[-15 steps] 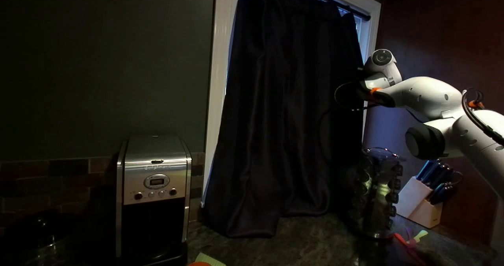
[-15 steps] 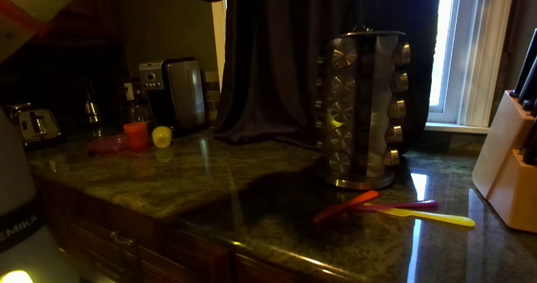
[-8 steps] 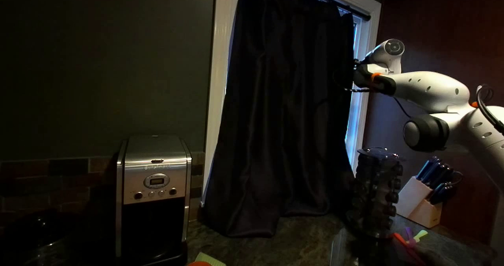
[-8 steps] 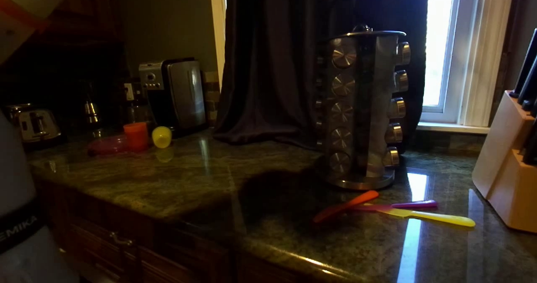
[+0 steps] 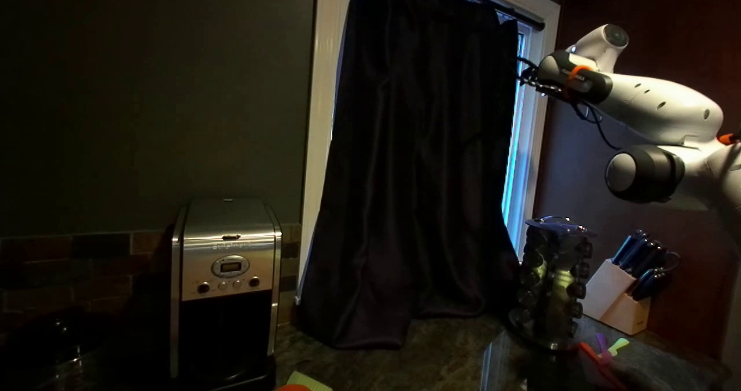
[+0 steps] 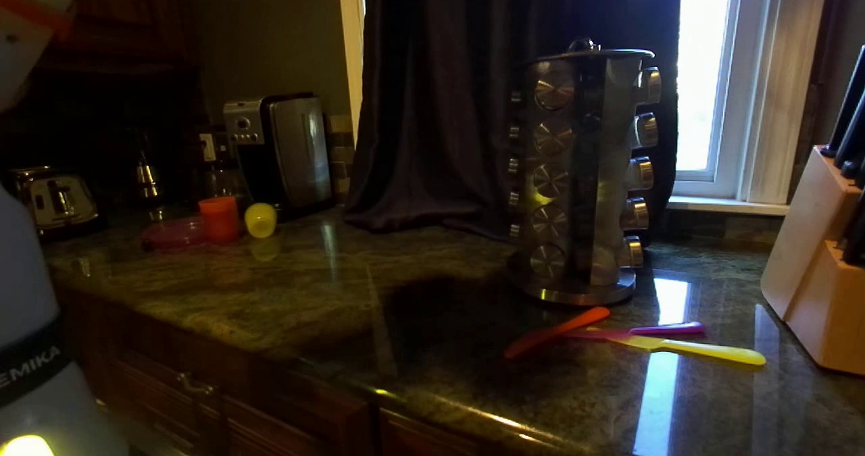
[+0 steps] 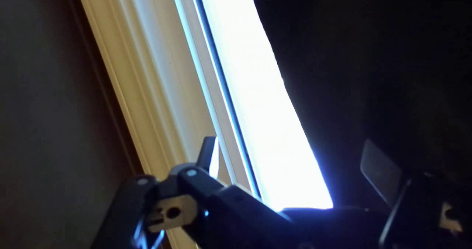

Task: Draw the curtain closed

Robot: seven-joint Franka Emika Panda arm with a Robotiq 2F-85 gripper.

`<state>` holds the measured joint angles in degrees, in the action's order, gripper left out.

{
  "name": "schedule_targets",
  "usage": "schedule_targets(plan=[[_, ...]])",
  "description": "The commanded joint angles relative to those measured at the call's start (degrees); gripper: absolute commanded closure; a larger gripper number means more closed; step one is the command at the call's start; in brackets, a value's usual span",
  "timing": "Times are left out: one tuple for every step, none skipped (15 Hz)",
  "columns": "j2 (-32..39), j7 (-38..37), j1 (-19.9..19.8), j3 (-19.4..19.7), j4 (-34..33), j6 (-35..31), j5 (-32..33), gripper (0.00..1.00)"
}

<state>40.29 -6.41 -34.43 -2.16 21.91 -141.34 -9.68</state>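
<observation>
The dark curtain (image 5: 428, 165) hangs in long folds from the dark rod (image 5: 524, 18) and covers most of the window (image 6: 703, 91), its lower end reaching the countertop (image 6: 304, 294). On the side toward the knife block (image 5: 611, 298) its edge stops short of the window frame (image 6: 777, 91), and a bright strip of glass (image 7: 258, 75) shows between the two. The gripper (image 7: 295, 164) is at the upper part of that edge: in an exterior view it stands just beside the cloth, in front of the bright strip and the frame, with the white arm (image 5: 666, 107) reaching in behind it. In the wrist view its fingers (image 7: 207, 151) are spread wide; one is seen against the window frame, the other against the dark cloth, and the curtain's edge slants down between them. Whether the finger on the cloth side touches the fabric cannot be told. In both exterior views the spice rack (image 6: 611, 172) stands on the countertop before the curtain's lower part, and the steel coffee maker (image 5: 200, 258) stands past the opposite edge.
</observation>
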Motion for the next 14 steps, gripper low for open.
schedule_targets(plan=[[-6.03, 0.33, -2.12, 0.03, 2.86, 14.91, -2.17, 0.0], [-7.01, 0.76, -2.52, 0.09, 2.89, 19.12, -2.26, 0.0], [-7.92, 1.11, -2.83, 0.12, 2.92, 23.28, -2.32, 0.0], [-8.68, 1.36, -3.06, 0.08, 2.96, 27.33, -2.47, 0.0], [-9.18, 1.9, -2.86, 0.21, 2.97, 30.96, -2.25, 0.0], [-9.61, 2.24, -2.71, 0.25, 3.01, 34.45, -2.23, 0.0], [-9.92, 3.0, -2.61, -0.29, 2.95, 37.66, -2.94, 0.0], [-10.27, 3.73, -2.55, -0.72, 2.95, 40.74, -3.74, 0.0], [-10.61, 4.24, -2.18, -1.16, 2.9, 43.39, -4.63, 0.0], [-11.04, 5.24, -1.89, -1.49, 2.85, 46.31, -5.31, 0.0], [-9.2, 3.27, -1.53, 0.33, 1.22, 41.86, -3.87, 0.0], [-9.37, 3.39, -1.28, 0.37, 1.21, 42.48, -3.99, 0.0], [-9.41, 3.37, -1.1, 0.53, 1.25, 42.3, -3.95, 0.0], [-9.4, 3.37, -1.12, 0.62, 1.27, 42.28, -3.93, 0.0]])
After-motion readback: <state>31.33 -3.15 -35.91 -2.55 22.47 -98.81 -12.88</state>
